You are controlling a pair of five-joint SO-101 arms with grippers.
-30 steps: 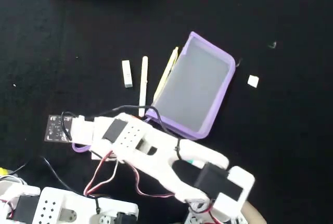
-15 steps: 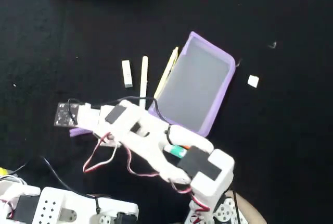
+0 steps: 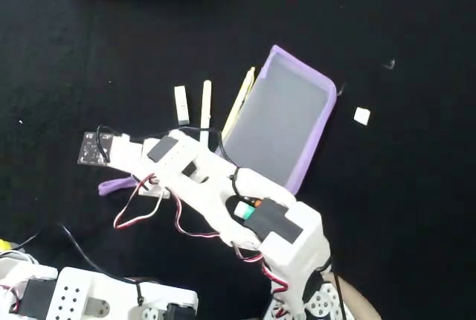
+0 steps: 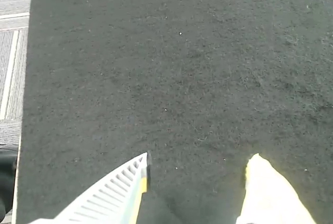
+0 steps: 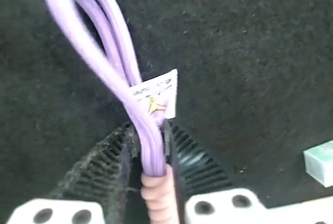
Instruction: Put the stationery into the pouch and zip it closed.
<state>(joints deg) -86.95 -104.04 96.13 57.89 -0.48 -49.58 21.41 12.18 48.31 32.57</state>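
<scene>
Left gripper: jaws spread wide with nothing between them; it hangs above bare black table.

Purple strap: a doubled loop lying well to the left of the pouch in the high view, and nearer the arms. The right arm covers the stretch between loop and pouch, so I cannot tell whether the two are joined.

Right gripper: clamped tight on the strap's end, just under a small white tag. The loop stands free beyond the fingers.

White stick: the item farthest left of the pouch, lying flat on the table.

Cream pen: between the white stick and the pouch, lying parallel to the stick.

Yellow pen: runs along the pouch's left edge, touching it or just beside it. I cannot tell whether any of it is tucked inside.

Pouch: lies flat with its grey panel up and purple border all round. I cannot tell whether its zip is open.

Small white piece: near the pouch's right side, apart from it.

Done: judging by how things lie, little or nothing. Every item seen sits outside the pouch, and only the strap is gripped.

Left to do: probably use the strap to steady or open the pouch, load the stick, both pens and likely the white piece, then pull the zip closed.
</scene>
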